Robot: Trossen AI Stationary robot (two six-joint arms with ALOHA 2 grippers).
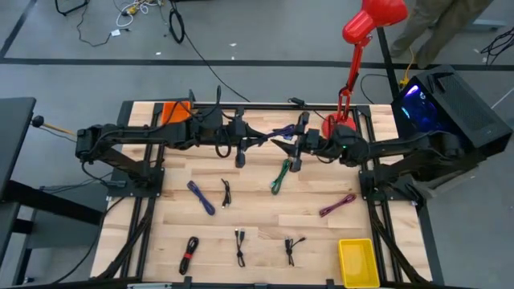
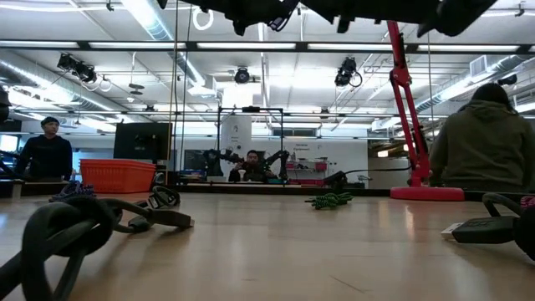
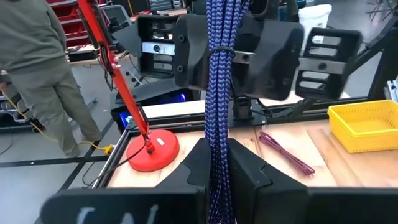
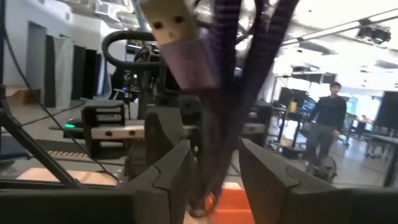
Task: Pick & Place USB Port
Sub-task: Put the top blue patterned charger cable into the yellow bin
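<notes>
High view: both arms meet at upper centre of frame, above table (image 1: 257,217). Blue cable (image 1: 277,132) strung between L gripper (image 1: 255,141) and R gripper (image 1: 283,145).

L wrist view: L fingers (image 3: 193,163) closed tight on blue cable bundle, which runs up between them.

R wrist view: R fingers (image 4: 171,167) partly apart, cable strands hanging between; grip or loose, cannot tell. USB plug (image 4: 166,23) at top centre.

Yellow bin (image 1: 358,261) lower right. Green cable (image 1: 280,176) centre, purple cable (image 1: 337,205) right of centre. Red lamp (image 1: 365,24) upper right.
</notes>
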